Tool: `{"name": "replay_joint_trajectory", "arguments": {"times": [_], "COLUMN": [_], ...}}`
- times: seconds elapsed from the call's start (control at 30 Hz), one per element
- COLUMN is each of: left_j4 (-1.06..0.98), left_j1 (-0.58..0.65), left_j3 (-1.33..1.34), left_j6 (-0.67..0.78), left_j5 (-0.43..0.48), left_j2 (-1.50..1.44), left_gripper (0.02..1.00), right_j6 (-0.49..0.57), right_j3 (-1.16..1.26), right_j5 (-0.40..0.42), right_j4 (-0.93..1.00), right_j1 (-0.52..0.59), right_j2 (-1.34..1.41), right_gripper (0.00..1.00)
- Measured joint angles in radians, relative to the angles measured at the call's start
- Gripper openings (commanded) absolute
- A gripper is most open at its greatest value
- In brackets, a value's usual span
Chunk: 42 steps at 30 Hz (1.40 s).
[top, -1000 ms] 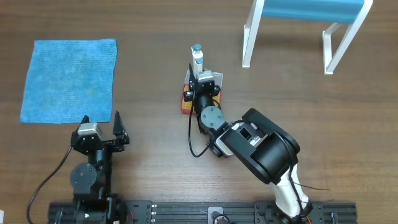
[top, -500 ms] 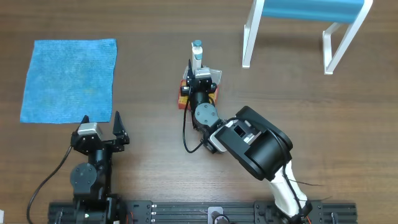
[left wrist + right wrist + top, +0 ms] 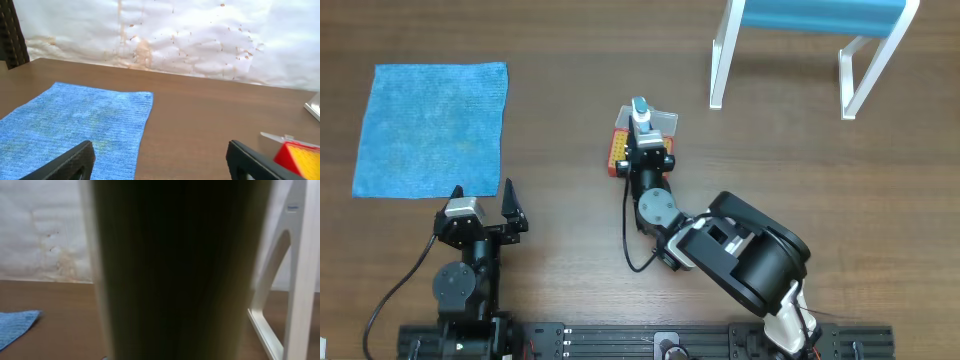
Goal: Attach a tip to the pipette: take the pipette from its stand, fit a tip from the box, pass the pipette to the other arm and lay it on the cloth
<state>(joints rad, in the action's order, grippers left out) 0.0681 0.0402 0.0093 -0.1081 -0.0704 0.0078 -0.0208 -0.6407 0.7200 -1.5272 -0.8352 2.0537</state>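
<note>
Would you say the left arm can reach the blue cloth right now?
Probably yes. The blue woven cloth lies flat just ahead of the left end effector, nothing between them; the right end effector, holding the white pipette, is off over the orange tip box.

Bench (image 3: pixel 570 60): a dark brown wood-grain surface with the grain running across the top view. No marks or damage can be made out on it. In the left wrist view the same surface (image 3: pixel 200 115) extends back to the wall, and it is also seen low in the right wrist view (image 3: pixel 55 330).

Wall (image 3: pixel 175 35): white with an uneven, wrinkled finish. It carries brownish stains and scattered dark specks, heaviest in one vertical streak. A similar stain is visible in the right wrist view (image 3: pixel 40 225). The wall meets the bench's far edge.

Dark upright (image 3: pixel 11 30): a ribbed, near-black item beside the wall at the bench's far corner. Its nature cannot be determined.
</note>
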Motion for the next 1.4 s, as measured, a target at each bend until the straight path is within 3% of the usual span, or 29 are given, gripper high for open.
{"name": "replay_joint_trajectory", "arguments": {"times": [0.2, 1.4], "left_j4": [0.0, 0.0], "left_j1": [0.0, 0.0], "left_j3": [0.0, 0.0], "left_j6": [0.0, 0.0], "left_j5": [0.0, 0.0], "left_j2": [0.0, 0.0], "left_gripper": [0.853, 0.851], "right_j6": [-0.049, -0.08], "right_j3": [-0.004, -0.131], "right_j5": [-0.014, -0.019], "right_j4": [-0.007, -0.012], "right_j1": [0.011, 0.051], "right_j2": [0.012, 0.12], "right_gripper": [0.073, 0.075]}}
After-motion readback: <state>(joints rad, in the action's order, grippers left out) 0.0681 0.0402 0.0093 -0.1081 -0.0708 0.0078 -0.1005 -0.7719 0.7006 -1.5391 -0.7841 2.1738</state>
